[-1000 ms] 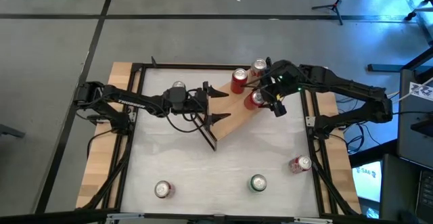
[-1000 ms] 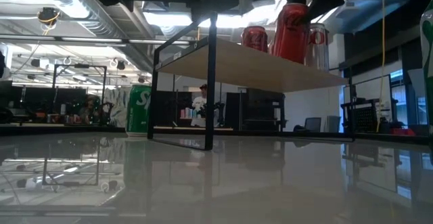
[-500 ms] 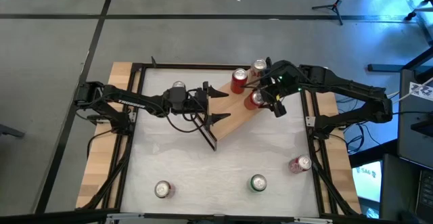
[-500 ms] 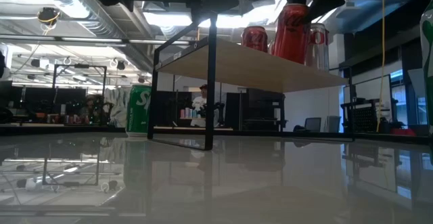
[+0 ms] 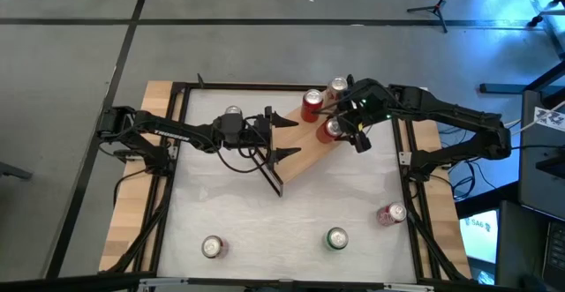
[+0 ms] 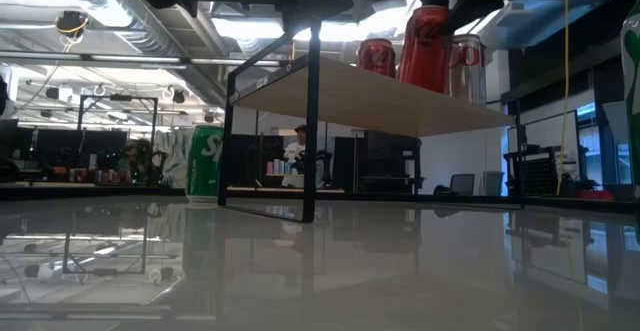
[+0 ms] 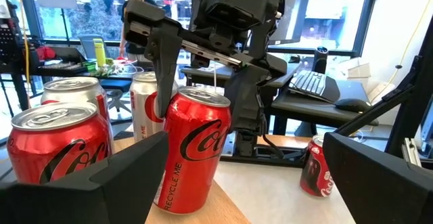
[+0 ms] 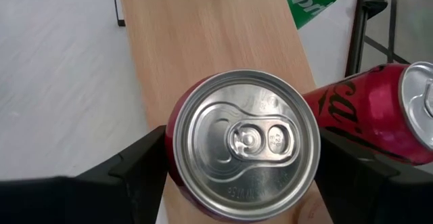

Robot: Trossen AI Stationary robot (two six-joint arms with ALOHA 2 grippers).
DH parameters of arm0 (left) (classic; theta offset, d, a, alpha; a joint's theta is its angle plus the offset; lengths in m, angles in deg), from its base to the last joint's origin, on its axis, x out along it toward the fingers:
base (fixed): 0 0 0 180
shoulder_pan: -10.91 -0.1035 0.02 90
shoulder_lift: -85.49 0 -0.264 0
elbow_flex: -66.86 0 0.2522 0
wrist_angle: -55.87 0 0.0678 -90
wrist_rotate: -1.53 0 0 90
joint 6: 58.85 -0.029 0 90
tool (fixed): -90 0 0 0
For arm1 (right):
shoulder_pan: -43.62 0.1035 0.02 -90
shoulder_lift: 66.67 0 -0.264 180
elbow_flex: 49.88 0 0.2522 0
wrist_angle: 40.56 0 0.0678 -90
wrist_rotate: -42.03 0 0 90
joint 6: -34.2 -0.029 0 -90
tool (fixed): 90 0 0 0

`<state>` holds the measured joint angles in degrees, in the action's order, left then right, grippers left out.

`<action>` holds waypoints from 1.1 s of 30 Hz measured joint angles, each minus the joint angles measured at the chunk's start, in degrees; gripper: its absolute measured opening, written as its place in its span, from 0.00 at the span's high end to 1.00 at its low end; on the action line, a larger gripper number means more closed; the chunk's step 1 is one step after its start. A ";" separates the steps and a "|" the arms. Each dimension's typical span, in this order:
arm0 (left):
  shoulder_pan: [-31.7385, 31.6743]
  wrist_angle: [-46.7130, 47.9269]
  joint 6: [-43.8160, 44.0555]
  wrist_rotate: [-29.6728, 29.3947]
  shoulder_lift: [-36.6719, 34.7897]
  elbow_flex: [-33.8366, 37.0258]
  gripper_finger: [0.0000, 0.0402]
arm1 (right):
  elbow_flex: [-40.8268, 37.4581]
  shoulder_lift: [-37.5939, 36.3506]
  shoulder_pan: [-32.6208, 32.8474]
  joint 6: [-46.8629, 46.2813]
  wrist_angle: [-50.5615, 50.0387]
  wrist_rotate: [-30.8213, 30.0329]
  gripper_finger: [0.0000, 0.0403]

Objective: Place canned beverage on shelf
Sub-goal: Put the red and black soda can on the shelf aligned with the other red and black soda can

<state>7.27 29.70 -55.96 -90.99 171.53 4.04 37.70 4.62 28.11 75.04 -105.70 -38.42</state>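
High view: shelf (image 5: pixel 305 151) lies diagonally mid-table; right gripper (image 5: pixel 340 126) over its far end, jaws straddling a red can (image 5: pixel 330 130) from above and closed on its sides; can is tilted in the jaws beside two more cans (image 5: pixel 312 105); left gripper (image 5: pixel 281 138) at the plank's near end, fingers spread wide, nothing between them; green can (image 6: pixel 205 161) stands behind the shelf.
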 joint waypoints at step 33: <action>1.69 -0.82 1.05 -10.49 17.56 -11.58 0.05 | -0.10 0.07 0.11 -0.48 0.31 -0.14 0.25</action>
<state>8.97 28.88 -54.91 -101.49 189.09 -7.54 37.60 4.69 28.22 74.56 -105.39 -38.56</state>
